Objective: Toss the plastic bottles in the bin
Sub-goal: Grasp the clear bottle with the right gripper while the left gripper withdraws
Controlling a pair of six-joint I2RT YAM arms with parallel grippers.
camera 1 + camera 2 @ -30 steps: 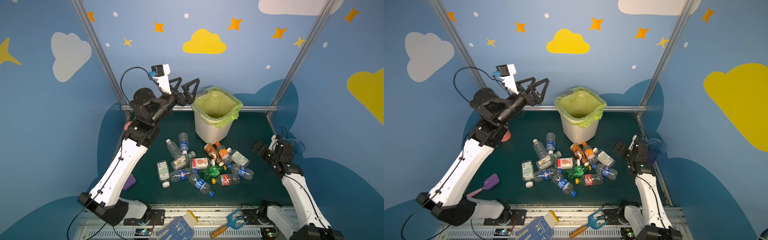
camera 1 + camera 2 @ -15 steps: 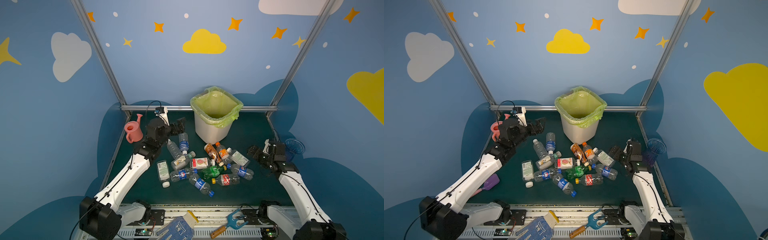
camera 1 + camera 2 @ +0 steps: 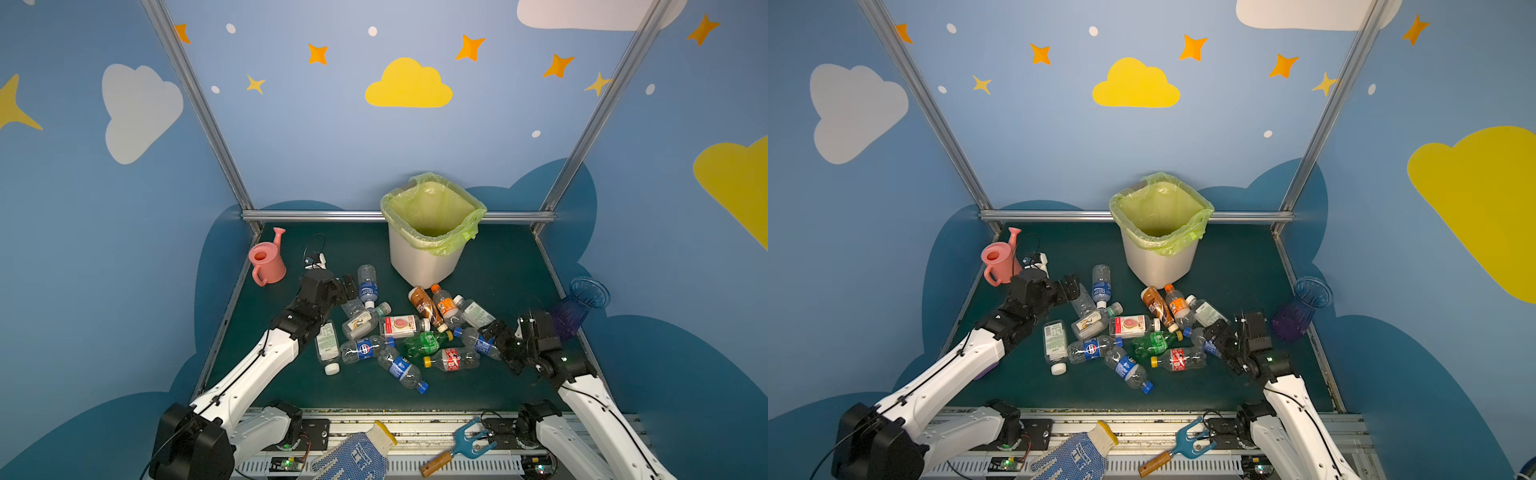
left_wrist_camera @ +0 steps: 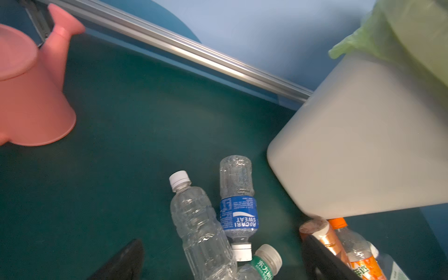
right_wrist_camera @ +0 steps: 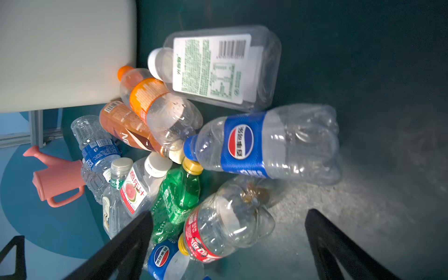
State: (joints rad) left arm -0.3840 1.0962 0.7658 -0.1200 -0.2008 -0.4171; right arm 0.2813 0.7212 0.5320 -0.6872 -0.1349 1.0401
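I note left gripper point(image 3: 350, 287) and right gripper point(image 5: 229, 214) both spread wide, empty, flanking the plastic bottles point(image 3: 407, 332) heaped on the dark green mat point(image 3: 498, 270) before the bin point(image 3: 419, 262); blue cloud-painted walls point(image 3: 332, 145).

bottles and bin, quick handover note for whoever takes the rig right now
Left gripper: open, empty, low at the heap's left edge beside the blue-label bottle.
Right gripper: open, empty, at the heap's right edge.
Bottles: lying in a heap in front of the bin.
Done: nothing that shows; no bottle visible in the bin.
Left: pick up every bottle and drop it in.
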